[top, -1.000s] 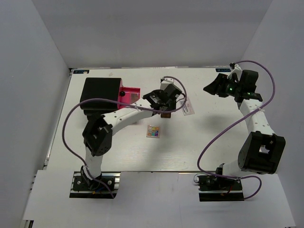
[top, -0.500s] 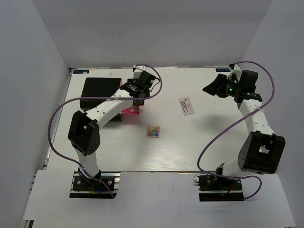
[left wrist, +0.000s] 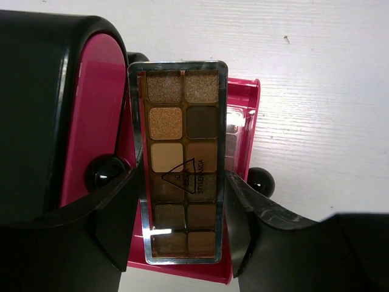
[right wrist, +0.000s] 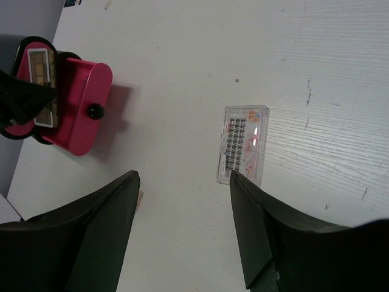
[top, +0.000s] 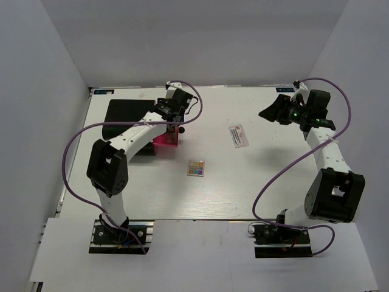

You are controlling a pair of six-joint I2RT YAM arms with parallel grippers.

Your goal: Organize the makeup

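Observation:
My left gripper (left wrist: 179, 213) is shut on the long brown eyeshadow palette (left wrist: 181, 140), gripping its two long sides. It holds the palette over the open pink drawer (left wrist: 243, 182) of the black box (left wrist: 36, 109). In the top view the left gripper (top: 174, 123) is above the drawer (top: 165, 142). The multicoloured square palette (top: 196, 168) lies mid-table. The white red-printed packet (top: 239, 136) lies to its right and also shows in the right wrist view (right wrist: 243, 144). My right gripper (right wrist: 185, 207) is open and empty, raised at the far right (top: 271, 112). The lipsticks, tube and pinkish case are out of view.
The black box (top: 124, 118) stands at the back left, with a second pink drawer front and black knobs (left wrist: 261, 180) beside the open one. White walls close in the table on three sides.
My left arm has swung left from mid-table, carrying the brown palette, and now holds it over the open pink drawer. The right arm has not moved.

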